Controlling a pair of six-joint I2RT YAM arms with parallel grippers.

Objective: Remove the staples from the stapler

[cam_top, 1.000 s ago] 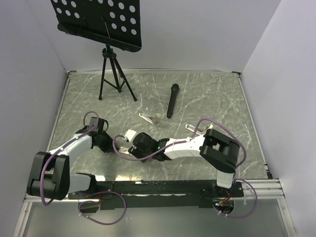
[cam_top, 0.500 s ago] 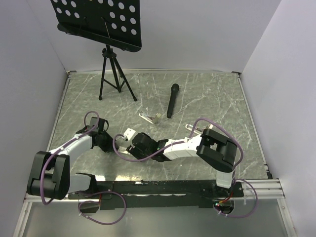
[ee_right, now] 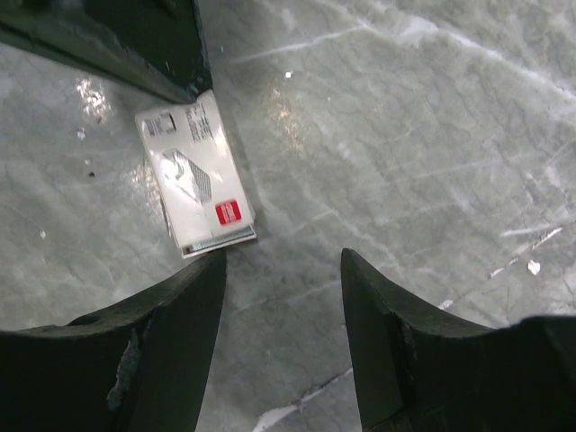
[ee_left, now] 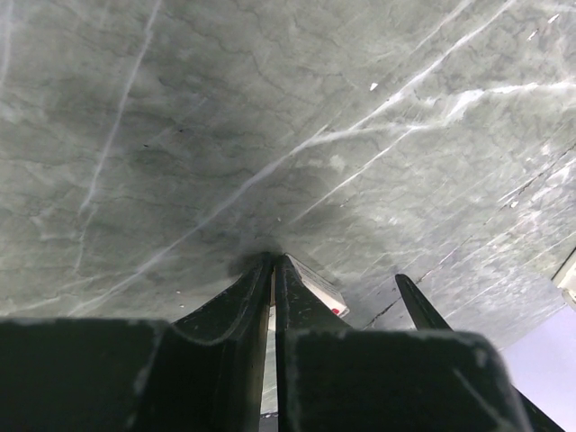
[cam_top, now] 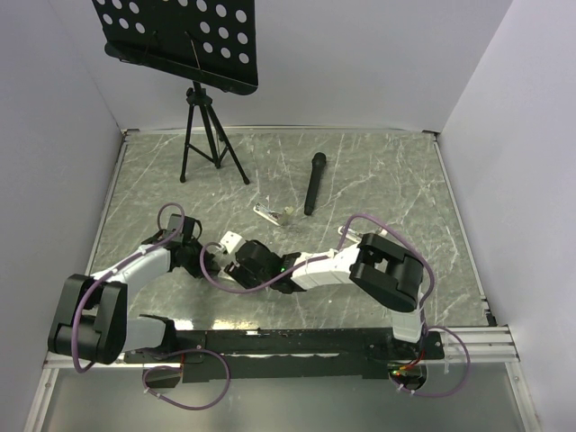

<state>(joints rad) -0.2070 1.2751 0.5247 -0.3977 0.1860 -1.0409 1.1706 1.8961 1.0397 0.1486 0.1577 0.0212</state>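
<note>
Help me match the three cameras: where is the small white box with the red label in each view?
Top external: white box left of centre, between the two arms' fingers.
Left wrist: box low centre, just right of the left fingers.
Right wrist: box upper left, beyond the right fingers.
Shared landmark: the marbled table.

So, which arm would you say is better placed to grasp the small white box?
Probably right: the right gripper is open just short of the white box; the left gripper is shut.
</note>
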